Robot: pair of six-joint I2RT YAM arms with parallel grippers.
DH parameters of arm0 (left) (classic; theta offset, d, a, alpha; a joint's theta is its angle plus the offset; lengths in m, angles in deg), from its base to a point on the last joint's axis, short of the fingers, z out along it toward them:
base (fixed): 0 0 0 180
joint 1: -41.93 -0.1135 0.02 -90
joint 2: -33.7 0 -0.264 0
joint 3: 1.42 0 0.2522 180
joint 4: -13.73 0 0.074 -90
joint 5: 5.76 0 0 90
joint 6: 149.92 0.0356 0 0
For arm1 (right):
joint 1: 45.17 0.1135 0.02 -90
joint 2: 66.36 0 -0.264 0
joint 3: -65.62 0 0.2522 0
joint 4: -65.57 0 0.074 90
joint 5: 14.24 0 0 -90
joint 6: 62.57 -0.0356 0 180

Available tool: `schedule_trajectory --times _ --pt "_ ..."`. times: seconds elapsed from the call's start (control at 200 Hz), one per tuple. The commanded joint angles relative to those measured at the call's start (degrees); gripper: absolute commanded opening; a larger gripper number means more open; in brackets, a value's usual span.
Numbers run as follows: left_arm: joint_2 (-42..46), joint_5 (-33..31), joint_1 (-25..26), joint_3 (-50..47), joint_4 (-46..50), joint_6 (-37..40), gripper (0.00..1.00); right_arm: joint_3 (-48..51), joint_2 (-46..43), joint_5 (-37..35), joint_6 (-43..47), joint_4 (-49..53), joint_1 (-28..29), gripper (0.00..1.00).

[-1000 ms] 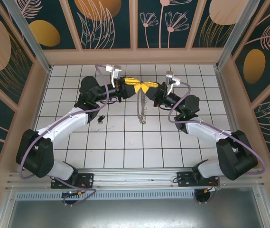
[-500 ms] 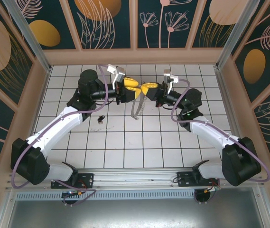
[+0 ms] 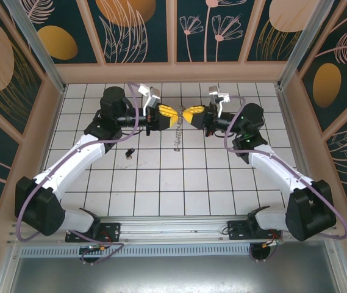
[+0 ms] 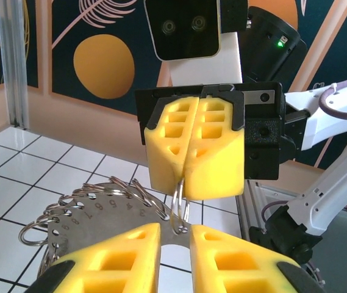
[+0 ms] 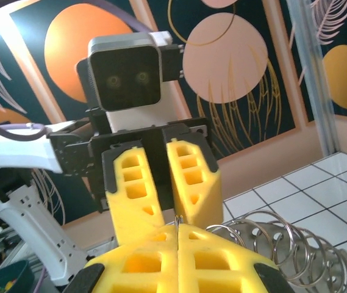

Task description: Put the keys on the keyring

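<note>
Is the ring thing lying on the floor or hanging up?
Hanging up. The keyring dangles from the right gripper, whose yellow fingers are pressed shut on it.

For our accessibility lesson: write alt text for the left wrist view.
The right pincer, yellow fingers shut, pinches a thin loop of the silvery keyring held above white tiles. In the foreground, the left pincer has its yellow fingers slightly apart either side of that loop.
</note>
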State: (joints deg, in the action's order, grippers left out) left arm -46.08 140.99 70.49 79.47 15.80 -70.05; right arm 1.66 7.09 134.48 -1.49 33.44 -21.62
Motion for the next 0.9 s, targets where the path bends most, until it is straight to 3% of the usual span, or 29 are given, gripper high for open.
schedule_trajectory --times 0.0,0.896 --pt "-1.03 2.95 -0.43 2.21 -0.77 0.05 0.19 -3.05 0.57 4.13 1.85 -0.1 -0.52 0.0" --pt "-4.3 6.38 -0.43 0.98 -5.88 -3.4 0.07 -3.51 3.26 4.06 1.55 -1.66 -1.01 0.0"
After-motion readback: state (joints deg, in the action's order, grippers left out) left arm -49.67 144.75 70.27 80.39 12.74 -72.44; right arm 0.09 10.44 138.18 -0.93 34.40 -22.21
